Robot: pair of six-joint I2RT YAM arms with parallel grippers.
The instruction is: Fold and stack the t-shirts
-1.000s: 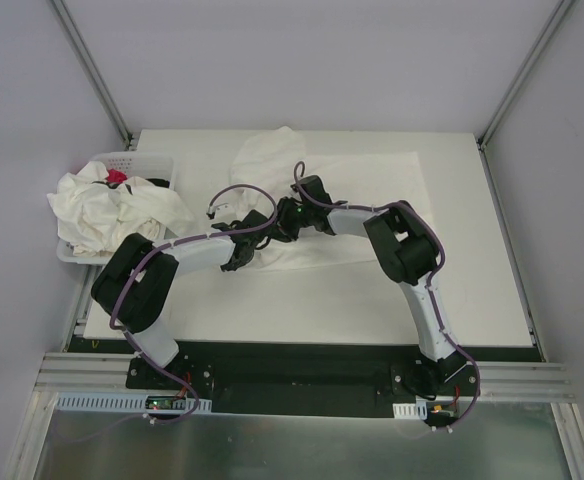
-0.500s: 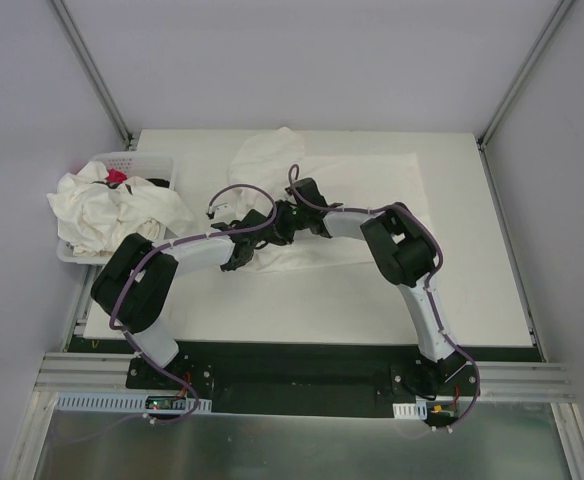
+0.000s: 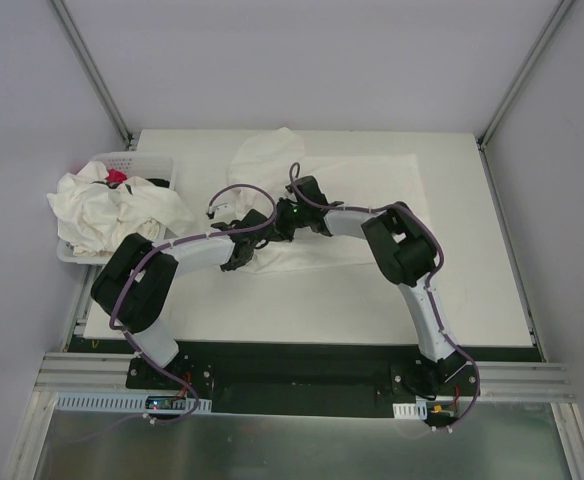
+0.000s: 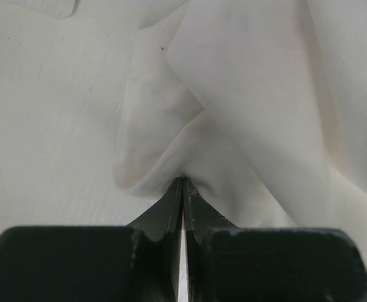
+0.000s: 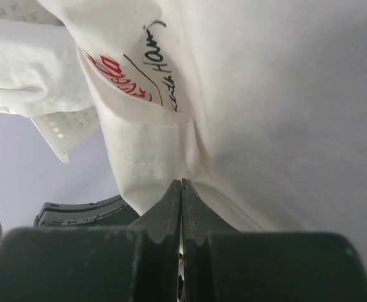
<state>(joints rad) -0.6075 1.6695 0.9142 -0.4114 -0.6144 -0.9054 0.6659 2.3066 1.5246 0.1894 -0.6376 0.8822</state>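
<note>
At far left, a heap of crumpled t-shirts [image 3: 97, 215] spills over the white perforated basket [image 3: 142, 162], likely waiting their turn. The left gripper [image 4: 182, 182] is pinched tight on a fold at the edge of the t-shirt [image 3: 372, 185] spread on the table [image 3: 472, 290]. Just beside it, the right gripper [image 5: 181, 183] is clamped on what looks like the same shirt's hem, near red and black lettering [image 5: 139, 75]. Both seem placed to lift that edge together for a fold.

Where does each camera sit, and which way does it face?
Top: above and behind the bases, looking down at the table; left arm and right arm show.
Left wrist: looks along shut left fingers pinching the shirt.
Right wrist: looks along shut right fingers pinching it too.
Shared: both wrist views show that shirt.
</note>
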